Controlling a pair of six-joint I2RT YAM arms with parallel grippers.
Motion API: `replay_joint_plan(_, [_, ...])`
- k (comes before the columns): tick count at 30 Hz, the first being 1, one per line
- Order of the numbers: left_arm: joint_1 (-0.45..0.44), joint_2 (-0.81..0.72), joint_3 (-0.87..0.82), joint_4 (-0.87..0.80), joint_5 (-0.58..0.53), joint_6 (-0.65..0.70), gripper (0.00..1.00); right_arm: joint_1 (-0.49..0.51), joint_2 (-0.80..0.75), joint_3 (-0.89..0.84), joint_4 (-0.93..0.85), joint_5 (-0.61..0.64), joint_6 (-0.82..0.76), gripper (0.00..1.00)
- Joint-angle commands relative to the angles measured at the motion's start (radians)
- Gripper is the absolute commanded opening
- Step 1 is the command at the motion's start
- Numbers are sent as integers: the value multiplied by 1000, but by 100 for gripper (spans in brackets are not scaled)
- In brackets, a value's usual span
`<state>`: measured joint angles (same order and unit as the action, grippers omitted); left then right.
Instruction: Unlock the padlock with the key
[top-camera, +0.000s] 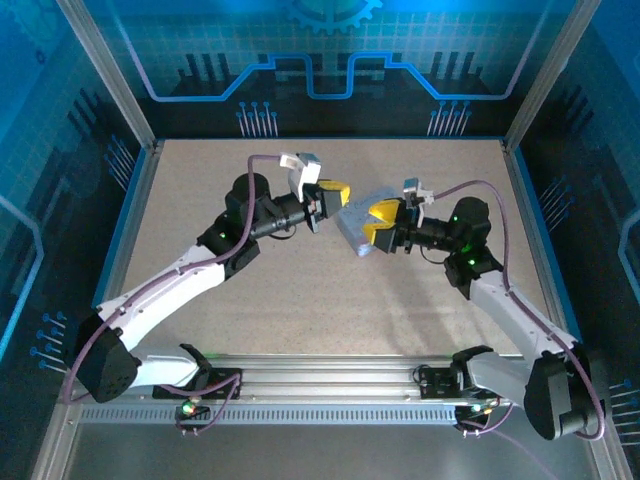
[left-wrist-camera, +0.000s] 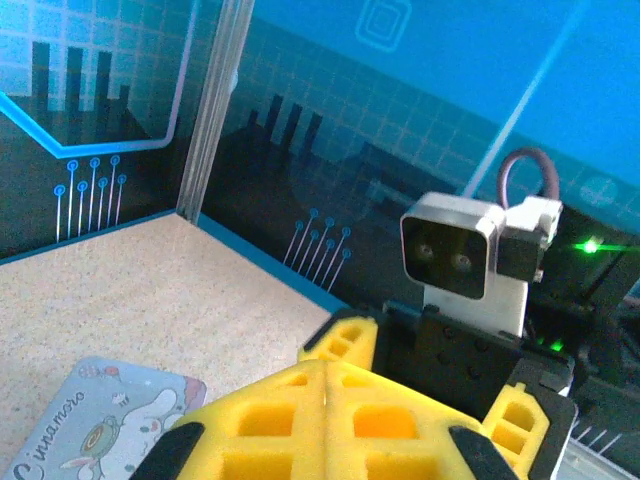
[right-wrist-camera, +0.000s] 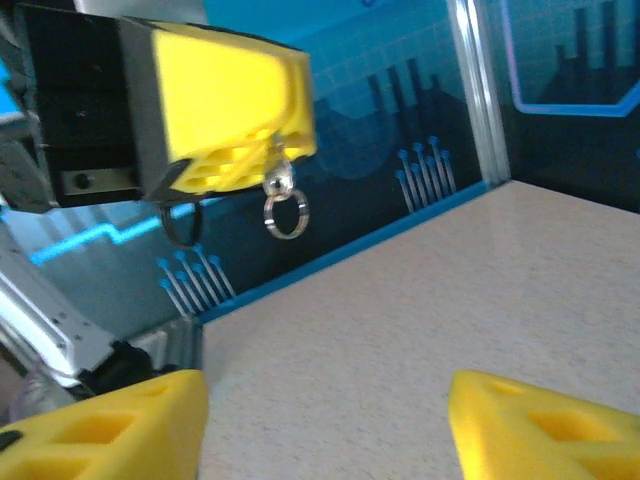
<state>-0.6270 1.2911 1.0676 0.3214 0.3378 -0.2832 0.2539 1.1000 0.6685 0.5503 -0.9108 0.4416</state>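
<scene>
Your left gripper (right-wrist-camera: 280, 150) is clenched on a tiny thin metal key (right-wrist-camera: 277, 181), with a silver ring (right-wrist-camera: 286, 216) dangling beneath. Your right gripper (right-wrist-camera: 325, 420) stands released by the silver rounded cartoon-print tin (top-camera: 350, 228) mid-counter.

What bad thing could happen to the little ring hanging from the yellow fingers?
The shut left gripper pinches it only at its very tip, so the ring might slip out and fall onto the table. The open right gripper is close in front, so the two could bump.
</scene>
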Motion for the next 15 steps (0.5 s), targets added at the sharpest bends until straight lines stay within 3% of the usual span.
replay_joint_plan(1, [12,5,46,43,49,-42,0,-16,34,48,178,-92,170,61])
replay_joint_plan(7, [14,12,55,22,66,-57,0,1,90,86,290,-66,302,56])
replay_joint_plan(15, [14,25,55,34,84,-83,0,57,119,122,267,-30,307,47])
